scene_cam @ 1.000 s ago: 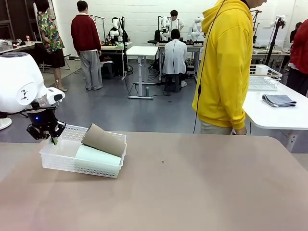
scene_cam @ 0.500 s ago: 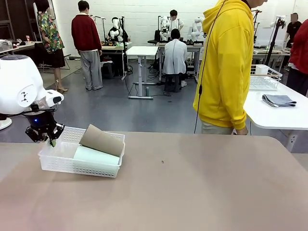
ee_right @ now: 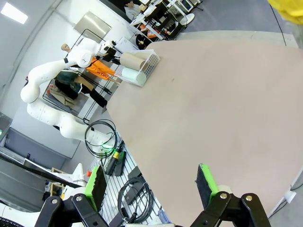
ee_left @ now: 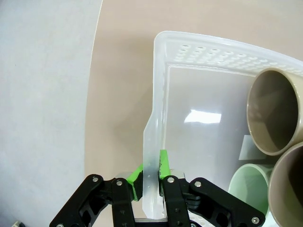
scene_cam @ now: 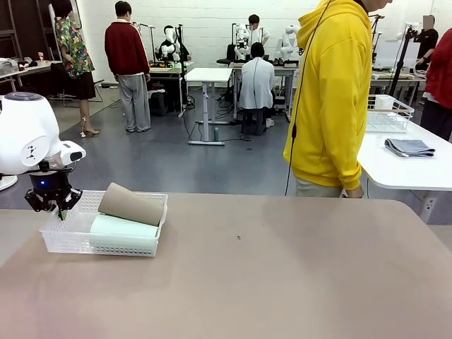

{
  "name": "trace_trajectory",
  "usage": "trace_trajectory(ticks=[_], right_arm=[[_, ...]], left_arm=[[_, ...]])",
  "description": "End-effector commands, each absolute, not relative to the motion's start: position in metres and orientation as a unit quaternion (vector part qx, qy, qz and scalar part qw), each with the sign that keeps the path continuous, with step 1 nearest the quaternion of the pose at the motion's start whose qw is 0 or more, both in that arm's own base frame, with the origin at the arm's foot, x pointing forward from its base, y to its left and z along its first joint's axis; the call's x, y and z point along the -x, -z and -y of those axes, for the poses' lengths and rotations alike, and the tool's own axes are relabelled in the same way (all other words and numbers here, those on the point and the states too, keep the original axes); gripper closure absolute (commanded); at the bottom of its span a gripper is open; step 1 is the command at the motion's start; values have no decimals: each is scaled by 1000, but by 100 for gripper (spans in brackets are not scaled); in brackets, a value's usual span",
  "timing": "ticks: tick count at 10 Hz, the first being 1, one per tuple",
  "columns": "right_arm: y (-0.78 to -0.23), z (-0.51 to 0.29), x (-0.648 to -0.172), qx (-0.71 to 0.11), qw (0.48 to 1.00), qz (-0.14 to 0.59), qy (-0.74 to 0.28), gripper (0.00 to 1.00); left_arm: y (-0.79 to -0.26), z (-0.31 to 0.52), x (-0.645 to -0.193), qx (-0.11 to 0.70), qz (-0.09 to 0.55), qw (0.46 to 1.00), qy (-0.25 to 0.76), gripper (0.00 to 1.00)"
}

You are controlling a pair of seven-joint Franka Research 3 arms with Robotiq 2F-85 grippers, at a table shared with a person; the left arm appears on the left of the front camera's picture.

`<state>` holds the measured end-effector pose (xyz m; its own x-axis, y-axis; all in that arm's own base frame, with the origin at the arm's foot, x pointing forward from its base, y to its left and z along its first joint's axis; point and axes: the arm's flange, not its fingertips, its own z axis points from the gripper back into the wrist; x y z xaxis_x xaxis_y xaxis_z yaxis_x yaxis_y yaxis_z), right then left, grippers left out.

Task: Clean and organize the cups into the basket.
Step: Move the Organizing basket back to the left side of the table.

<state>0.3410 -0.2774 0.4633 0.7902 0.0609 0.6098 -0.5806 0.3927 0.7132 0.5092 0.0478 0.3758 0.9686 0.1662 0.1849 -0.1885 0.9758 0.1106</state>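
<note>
Change: over the last second the basket (scene_cam: 100, 233) has slid toward the left edge of the front view, drawn along the table (scene_cam: 282, 275) by the left gripper (scene_cam: 56, 207), and it now sits level where earlier its near corner looked raised.
Meaning: judging by this, the basket is being parked at the table's left end, so the sorting looks close to done.
Left gripper: at the far left of the front view; in the left wrist view its green pads (ee_left: 163, 165) stand either side of the basket's rim at bottom centre, with the wall between them (whether they pinch the wall or have begun to let go, I cannot tell).
Basket: left third of the front view, on the table, near its left edge.
Contents: a green cup (scene_cam: 121, 227) lying on its side on the basket floor and a brown cup (scene_cam: 131, 205) lying across it; the left wrist view shows a second brown cup (ee_left: 289, 189) at lower right.
Right gripper: at the bottom of the right wrist view (ee_right: 150, 185), fingers spread wide, nothing between them, well apart from the basket.
</note>
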Motion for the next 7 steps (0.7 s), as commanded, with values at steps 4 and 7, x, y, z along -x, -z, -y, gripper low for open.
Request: trace_trajectory(ticks=[4, 7], right_arm=[[-465, 276, -341, -514, 794, 252, -203, 0], [-465, 276, -341, -514, 794, 252, -203, 0]], left_arm=[[-375, -51, -518, -68, 100, 989, -88, 0], [-377, -50, -518, -66, 98, 989, -86, 3]])
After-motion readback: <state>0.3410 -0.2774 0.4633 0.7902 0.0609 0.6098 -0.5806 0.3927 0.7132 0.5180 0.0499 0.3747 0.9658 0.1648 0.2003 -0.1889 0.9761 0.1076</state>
